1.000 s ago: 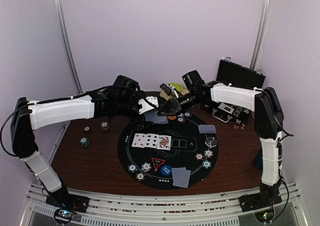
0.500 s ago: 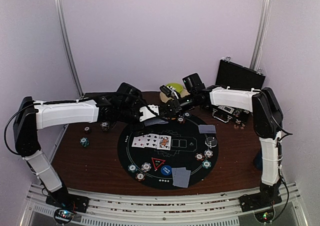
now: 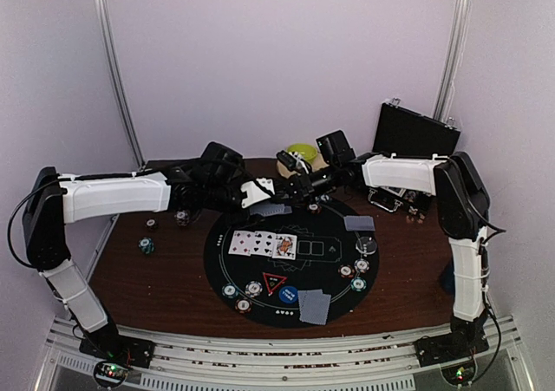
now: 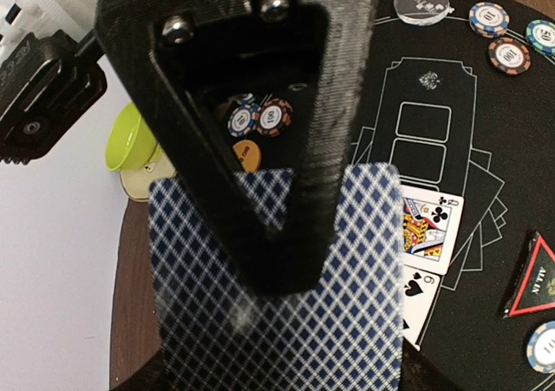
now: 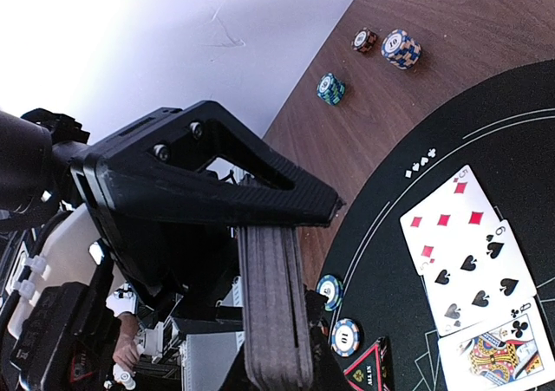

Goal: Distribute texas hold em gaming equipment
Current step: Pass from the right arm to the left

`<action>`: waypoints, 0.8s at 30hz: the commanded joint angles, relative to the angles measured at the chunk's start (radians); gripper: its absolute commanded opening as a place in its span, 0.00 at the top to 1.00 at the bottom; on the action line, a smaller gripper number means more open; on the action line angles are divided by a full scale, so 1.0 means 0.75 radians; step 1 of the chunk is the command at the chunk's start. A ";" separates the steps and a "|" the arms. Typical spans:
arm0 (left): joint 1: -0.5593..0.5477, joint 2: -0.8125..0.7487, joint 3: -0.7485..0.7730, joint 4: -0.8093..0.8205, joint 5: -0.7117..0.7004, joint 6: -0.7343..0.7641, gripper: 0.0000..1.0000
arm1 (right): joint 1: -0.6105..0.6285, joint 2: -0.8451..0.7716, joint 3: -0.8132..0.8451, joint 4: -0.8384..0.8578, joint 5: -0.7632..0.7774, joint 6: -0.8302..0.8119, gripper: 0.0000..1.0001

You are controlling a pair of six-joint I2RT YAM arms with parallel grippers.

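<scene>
Over the far edge of the round black mat (image 3: 329,265), my left gripper (image 3: 264,198) has a fingertip on the deck's blue-backed top card (image 3: 272,210). In the left wrist view the upper finger of the left gripper (image 4: 282,274) lies flat on the card (image 4: 347,322). My right gripper (image 3: 297,185) hovers just beyond it, shut on the deck (image 5: 273,313), which shows edge-on below the right gripper (image 5: 286,261). Face-up cards (image 3: 263,244) lie mid-mat. Striped chips (image 3: 251,289), a red triangle marker (image 3: 275,283) and a blue disc (image 3: 288,296) sit near the front.
Face-down cards lie at the mat's front (image 3: 315,306) and right (image 3: 359,223), next to a clear disc (image 3: 367,245). Loose chips (image 3: 146,246) rest on the wooden table at left. A green bowl (image 3: 303,153) and an open black case (image 3: 416,131) stand at the back.
My left gripper has moved slightly toward the front. The right gripper with the deck has stayed about where it was.
</scene>
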 commanded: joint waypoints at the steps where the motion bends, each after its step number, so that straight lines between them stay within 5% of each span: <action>1: -0.002 -0.012 0.003 0.035 0.048 -0.012 0.35 | 0.014 0.014 -0.007 0.076 -0.032 0.022 1.00; 8: -0.002 -0.002 -0.001 0.031 0.053 -0.009 0.48 | 0.017 0.015 0.001 0.057 -0.019 0.007 1.00; 14: 0.003 0.014 0.007 0.024 0.055 -0.020 0.58 | 0.017 0.024 0.062 -0.095 0.054 -0.116 0.79; 24: 0.009 0.034 0.020 0.018 0.075 -0.040 0.70 | 0.017 0.044 0.086 -0.174 0.111 -0.183 0.72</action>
